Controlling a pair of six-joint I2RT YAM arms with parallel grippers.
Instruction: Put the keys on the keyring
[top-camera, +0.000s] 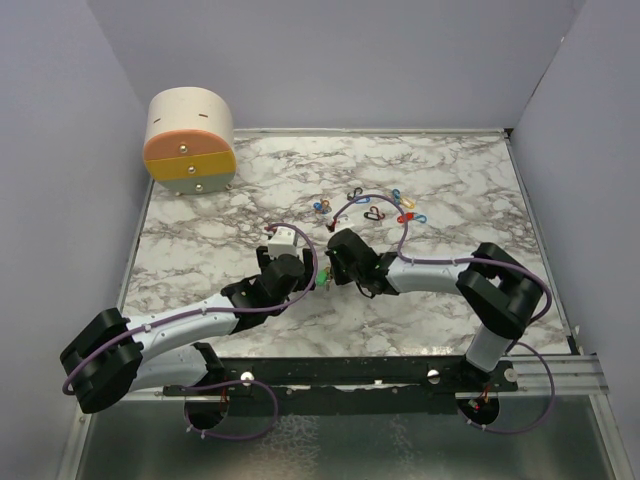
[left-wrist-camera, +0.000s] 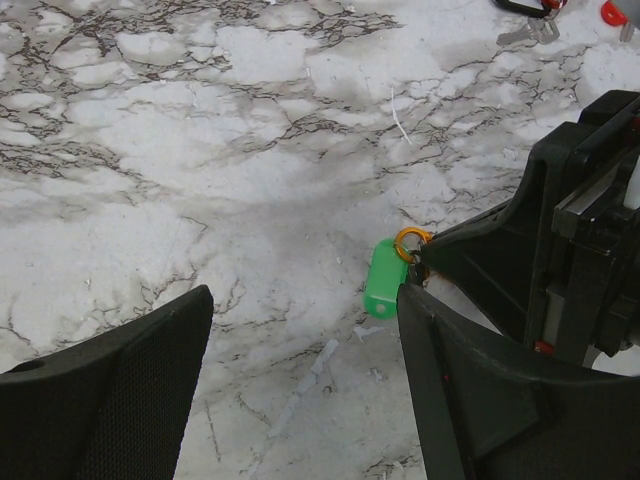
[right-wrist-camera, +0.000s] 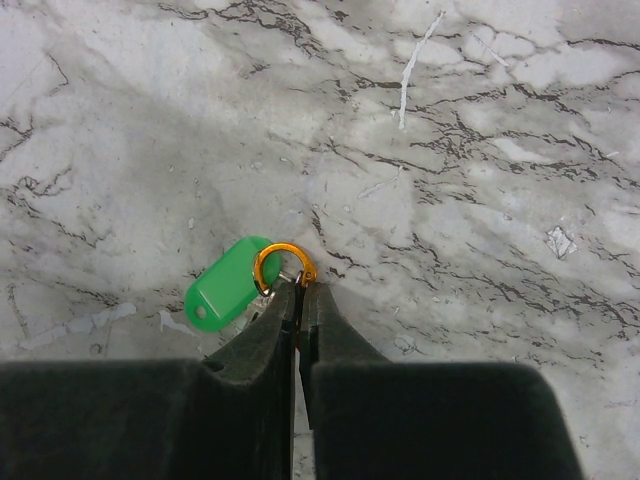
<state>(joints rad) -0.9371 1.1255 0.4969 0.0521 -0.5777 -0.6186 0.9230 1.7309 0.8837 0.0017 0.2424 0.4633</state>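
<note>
The right gripper (right-wrist-camera: 300, 290) is closed, its two fingertips pressed together on the lower edge of a small orange ring (right-wrist-camera: 283, 268). The green key (right-wrist-camera: 228, 290) hangs off that ring toward 8 o'clock and lies flat on the marble tabletop (right-wrist-camera: 480, 150); the ring appears to pass through the key's end. The left gripper (left-wrist-camera: 305, 300) stands wide open and holds nothing. Its fingers straddle bare marble, and the green key (left-wrist-camera: 385, 278) sits just beside the inner edge of the finger at 3 o'clock; whether they touch cannot be told. From above, the left arm (top-camera: 180, 330) reaches from 7 o'clock toward the middle of the tabletop and the right arm (top-camera: 440, 270) folds in from 4 o'clock, so the two grippers meet nose to nose near the centre, angled down. The other keys (top-camera: 372, 213) lie scattered at about 1 o'clock from that meeting point, well apart from both grippers.
</note>
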